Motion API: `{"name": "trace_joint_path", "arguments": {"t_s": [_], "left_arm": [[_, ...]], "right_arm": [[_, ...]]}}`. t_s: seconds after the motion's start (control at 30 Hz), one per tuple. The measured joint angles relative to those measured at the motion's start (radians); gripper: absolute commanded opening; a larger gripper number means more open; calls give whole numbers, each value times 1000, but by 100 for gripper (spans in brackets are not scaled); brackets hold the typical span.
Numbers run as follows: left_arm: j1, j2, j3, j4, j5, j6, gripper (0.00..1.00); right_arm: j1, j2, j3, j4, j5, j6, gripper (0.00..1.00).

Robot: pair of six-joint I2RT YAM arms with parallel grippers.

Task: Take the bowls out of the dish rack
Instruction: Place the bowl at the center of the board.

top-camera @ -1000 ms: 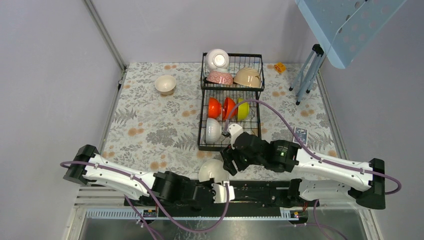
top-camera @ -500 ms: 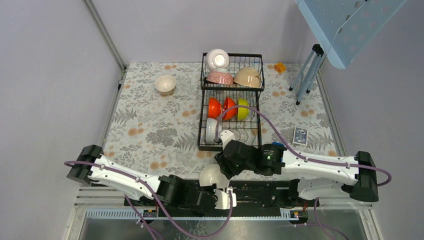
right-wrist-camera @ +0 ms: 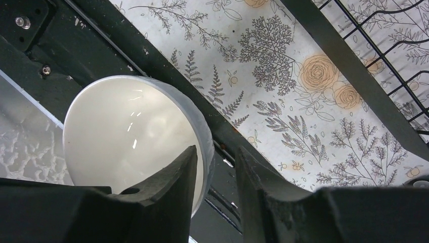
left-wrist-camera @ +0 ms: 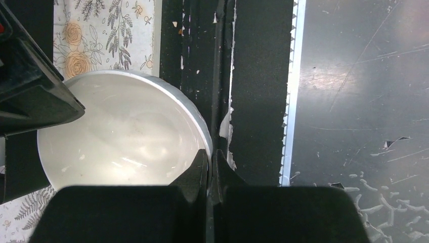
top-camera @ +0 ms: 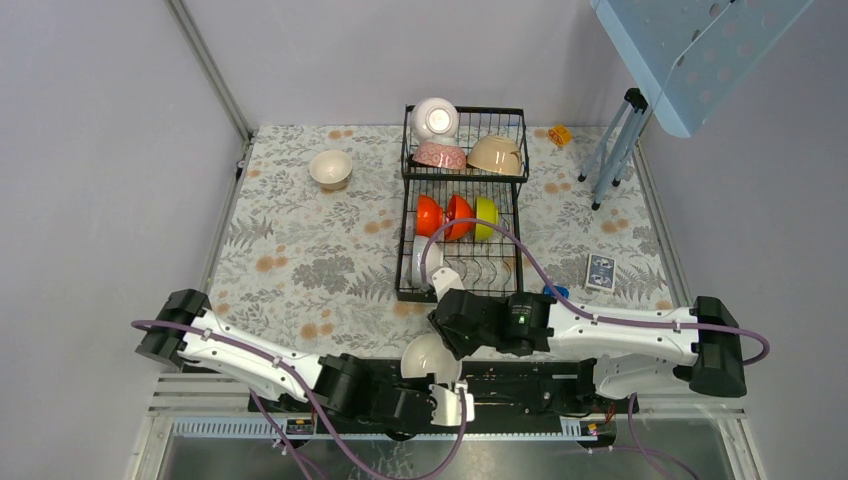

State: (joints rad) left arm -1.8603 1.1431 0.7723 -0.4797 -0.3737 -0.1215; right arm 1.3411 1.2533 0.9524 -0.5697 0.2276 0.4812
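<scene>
My left gripper (left-wrist-camera: 209, 154) is shut on the rim of a white bowl (left-wrist-camera: 121, 136), holding it over the table's near edge (top-camera: 428, 357). My right gripper (right-wrist-camera: 216, 152) straddles the same white bowl's (right-wrist-camera: 131, 136) rim, one finger inside and one outside. A gap still shows beside the outer finger, so it is open. Behind stands the black dish rack (top-camera: 490, 109). Its upper basket holds a white bowl (top-camera: 435, 118), a pink-patterned bowl (top-camera: 440, 155) and a beige bowl (top-camera: 494, 154). Its lower tray holds two orange-red bowls (top-camera: 428, 215), a yellow-green bowl (top-camera: 486, 217) and a white bowl (top-camera: 415, 262).
A cream bowl (top-camera: 330, 168) sits upright on the floral cloth at the far left. A card box (top-camera: 600, 271) and a small blue block (top-camera: 553, 292) lie right of the rack. A blue stand's legs (top-camera: 615, 150) rise at the far right, near a small orange item (top-camera: 560, 134).
My right arm has swung left and nearer, from the rack's front edge onto the held bowl, and its jaws have narrowed around the rim. The left gripper has shifted the bowl slightly nearer.
</scene>
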Motion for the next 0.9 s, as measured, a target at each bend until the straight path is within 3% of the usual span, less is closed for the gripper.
{"name": "trace_joint_path", "arguments": {"t_s": [0.4,0.57,0.73,0.87,0.9], "left_arm": [[-6,27,13,-1,-1,-7,0],[-6,38,14,-1,-2,-7,0],[-7,39,20,2,-8,-8,0],[-11,39,34,8,-12,-10,0],[-11,39,34,8,-13,-12,5]], "right_arm": [[8,13,-1,5,-3,3,38],[15,18,-12,8,-5,6,26],[18,19,-28,13,-8,14,0],[19,19,-38,14,-2,13,0],[19,19,-40,14,-1,13,0]]}}
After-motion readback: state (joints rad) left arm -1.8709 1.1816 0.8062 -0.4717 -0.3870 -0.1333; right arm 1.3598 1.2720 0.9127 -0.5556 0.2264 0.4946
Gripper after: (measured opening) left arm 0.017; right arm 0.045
